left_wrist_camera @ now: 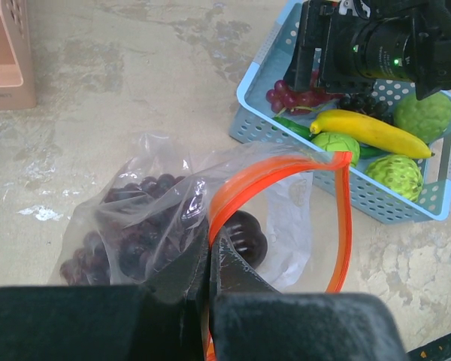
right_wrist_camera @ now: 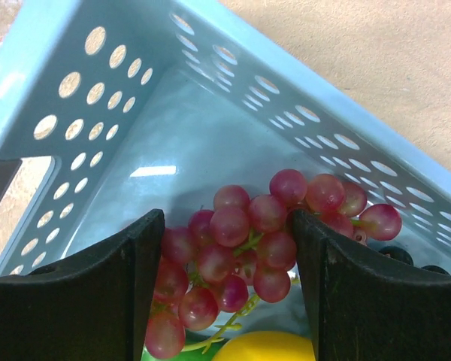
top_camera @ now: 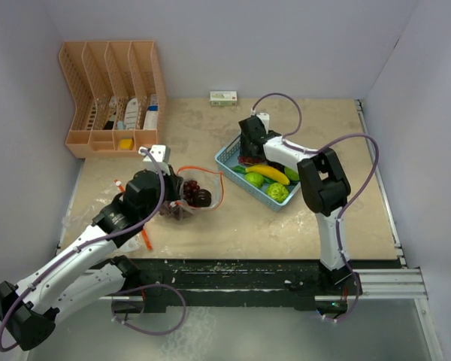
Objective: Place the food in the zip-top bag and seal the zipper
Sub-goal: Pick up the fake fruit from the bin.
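Right gripper [right_wrist_camera: 227, 233] jaws wide, straddling red grapes [right_wrist_camera: 244, 241] in basket [right_wrist_camera: 98, 83], worktop's right half. Left gripper [left_wrist_camera: 213, 252] jaws pinch bag [left_wrist_camera: 150, 210] rim, left-centre. Risk: a shallow bite drops the bunch; bag mouth sags.

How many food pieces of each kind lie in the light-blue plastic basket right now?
In the light-blue plastic basket:
red grape bunch: 1
dark grape cluster: 1
yellow banana: 1
bumpy lime-green round fruits: 3
long green vegetable: 1
Total: 7
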